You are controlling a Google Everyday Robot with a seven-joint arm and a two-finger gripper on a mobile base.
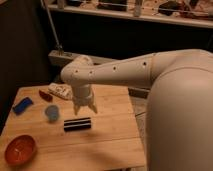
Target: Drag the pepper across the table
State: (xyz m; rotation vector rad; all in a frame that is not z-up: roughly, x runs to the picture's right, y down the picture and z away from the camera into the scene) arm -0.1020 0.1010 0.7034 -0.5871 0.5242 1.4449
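Above the table (112,137), gripper (85,108) hangs spread, empty — pepper (45,94) lies apart near the far corner; best drop squarely over it, clear of the cup (52,113).

The white arm (125,70) stretches out level; its gripper (85,110) hangs straight down (fingers (76,109) spread, holding nothing).

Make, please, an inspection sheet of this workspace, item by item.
Surface: wooden plank table, seams visible.
Job's things: dark-red pepper near the far left edge, nothing touching it.
Clutter: blue cup, black bar, orange-red bowl, flat blue item, white packet.
Grippers: gripper open, empty, over mid-table, right of the pepper.
Cables: nothing seen.
Surroundings: dark shelf behind; white robot body at right.
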